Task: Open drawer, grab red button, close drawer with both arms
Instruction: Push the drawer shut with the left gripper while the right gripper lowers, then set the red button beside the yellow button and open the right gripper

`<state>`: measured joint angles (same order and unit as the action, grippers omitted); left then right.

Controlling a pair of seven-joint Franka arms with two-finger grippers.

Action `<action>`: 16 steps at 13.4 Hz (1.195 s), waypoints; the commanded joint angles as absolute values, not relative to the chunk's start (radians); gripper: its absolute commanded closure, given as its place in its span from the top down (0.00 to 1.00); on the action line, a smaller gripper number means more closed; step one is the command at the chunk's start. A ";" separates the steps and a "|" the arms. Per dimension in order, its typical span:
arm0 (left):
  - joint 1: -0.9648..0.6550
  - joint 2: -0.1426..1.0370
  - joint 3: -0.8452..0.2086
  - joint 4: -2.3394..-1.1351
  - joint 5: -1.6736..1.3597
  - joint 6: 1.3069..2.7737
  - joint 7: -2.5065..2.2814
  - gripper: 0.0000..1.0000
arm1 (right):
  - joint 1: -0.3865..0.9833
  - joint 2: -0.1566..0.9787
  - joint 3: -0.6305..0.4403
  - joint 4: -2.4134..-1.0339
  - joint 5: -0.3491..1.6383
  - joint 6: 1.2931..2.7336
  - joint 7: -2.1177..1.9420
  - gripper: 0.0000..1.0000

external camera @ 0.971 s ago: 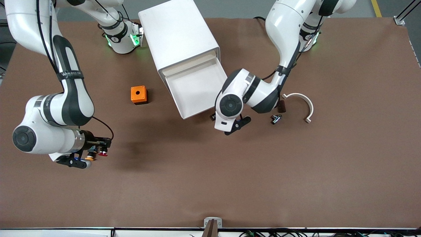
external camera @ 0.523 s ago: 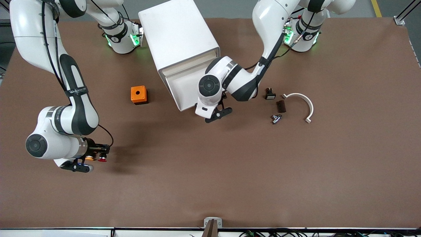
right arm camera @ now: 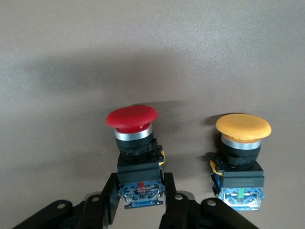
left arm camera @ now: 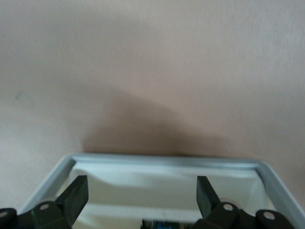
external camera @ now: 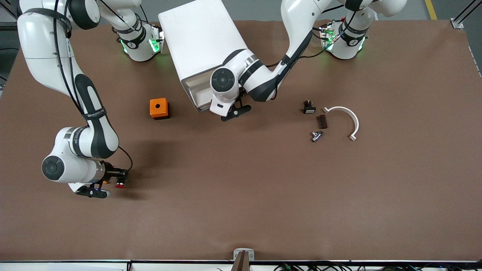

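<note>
The white drawer [external camera: 197, 96] is pushed most of the way into the white cabinet [external camera: 199, 37], with only a short part sticking out. My left gripper [external camera: 235, 111] is at the drawer's front; in the left wrist view it [left arm camera: 141, 196] is open, fingers wide apart over the drawer's rim [left arm camera: 167, 160]. My right gripper [external camera: 113, 182] is low over the table toward the right arm's end, shut on the red-capped button [external camera: 119, 184]. In the right wrist view its fingers [right arm camera: 110, 195] clamp the button's [right arm camera: 133, 143] black-and-blue body.
An orange-capped button [right arm camera: 240, 157] lies on its side on the table beside the red one. An orange box [external camera: 159, 108] sits beside the cabinet. A small black part [external camera: 308, 107], brown block [external camera: 322, 121], metal piece [external camera: 316, 135] and white curved piece [external camera: 353, 115] lie toward the left arm's end.
My left gripper has pushed the drawer from far out to nearly in. My right gripper, still holding the red button, has moved lower toward the table.
</note>
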<state>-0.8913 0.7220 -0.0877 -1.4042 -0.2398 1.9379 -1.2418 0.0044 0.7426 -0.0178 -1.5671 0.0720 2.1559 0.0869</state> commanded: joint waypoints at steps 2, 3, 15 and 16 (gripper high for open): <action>-0.896 0.693 -0.123 -1.445 -0.222 1.954 -1.296 1.00 | -0.012 0.735 0.002 -1.525 0.049 2.151 0.074 1.00; -0.897 0.696 -0.130 -1.445 -0.222 1.954 -1.313 1.00 | -0.011 0.709 0.002 -1.523 0.035 2.146 0.055 1.00; -0.896 0.678 0.151 -1.385 -0.137 1.962 -1.379 1.00 | -0.005 0.112 0.005 -1.615 0.023 1.879 0.046 1.00; -0.893 0.677 0.205 -1.379 -0.094 1.960 -1.358 1.00 | -0.005 0.083 0.003 -1.614 0.023 1.838 0.048 1.00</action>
<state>-0.8911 0.7035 0.1240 -1.3867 -0.1604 1.9676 -1.3742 0.0046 0.1577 -0.0083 -1.5657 0.0440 1.8754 0.0254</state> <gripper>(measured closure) 0.000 0.000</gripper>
